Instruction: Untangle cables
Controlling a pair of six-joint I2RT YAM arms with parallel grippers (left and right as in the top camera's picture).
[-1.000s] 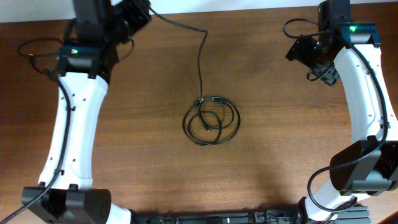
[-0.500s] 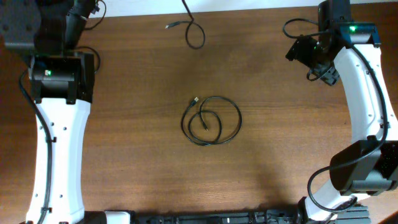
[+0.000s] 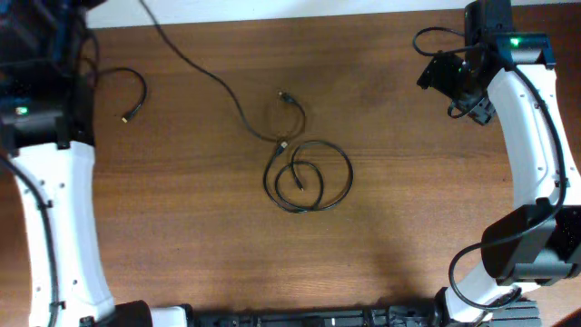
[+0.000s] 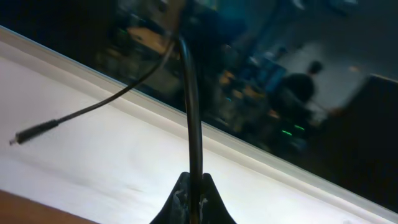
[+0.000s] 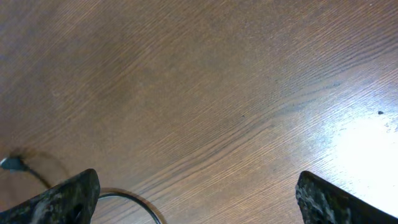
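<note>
**Left claw** [image 4: 191, 190] clenched on one cable [image 3: 213, 80], whose long axis runs diagonally from the far-left corner down to the coil [image 3: 309, 177] at mid-tabletop [image 3: 408, 227]. **Right claw** [image 5: 196, 180] released and empty. The held cable's loose end shows at the lower left of its wrist view, so this arm appears better placed to pin it. A third cable [image 3: 138, 84] lies apart, beside the left arm [image 3: 54, 209].
</note>
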